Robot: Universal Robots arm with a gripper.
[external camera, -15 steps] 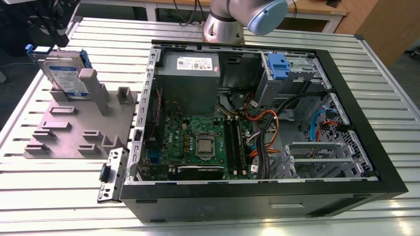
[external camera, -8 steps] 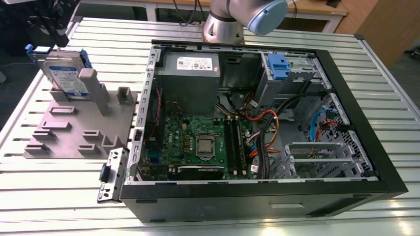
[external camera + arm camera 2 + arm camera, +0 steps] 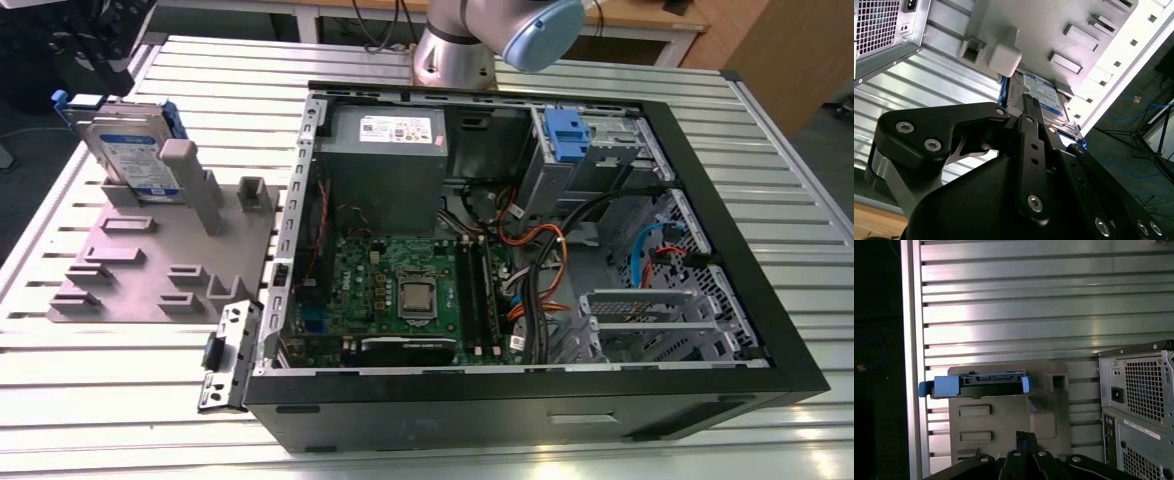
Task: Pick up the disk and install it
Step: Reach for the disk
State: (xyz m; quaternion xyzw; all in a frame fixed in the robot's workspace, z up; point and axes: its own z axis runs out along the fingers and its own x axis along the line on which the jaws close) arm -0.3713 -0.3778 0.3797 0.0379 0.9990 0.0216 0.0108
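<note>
Disk (image 3: 134, 150): upright in the grey holder (image 3: 134, 265), ten o'clock in the exterior view, on the worktop (image 3: 761, 170).
Pincer (image 3: 1024, 438): pressed together, empty, well apart from the disk.
Grasp: judged best with the pincer spread wide, square to the flat faces, then a straight lift.

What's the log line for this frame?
stage: pre-pick | disk: upright in grey fixture | gripper: facing fixture, apart from disk | PC case: open

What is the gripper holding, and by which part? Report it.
Nothing is held. The disk stands on edge in the grey fixture, and the gripper hangs clear of it, touching no part.
</note>
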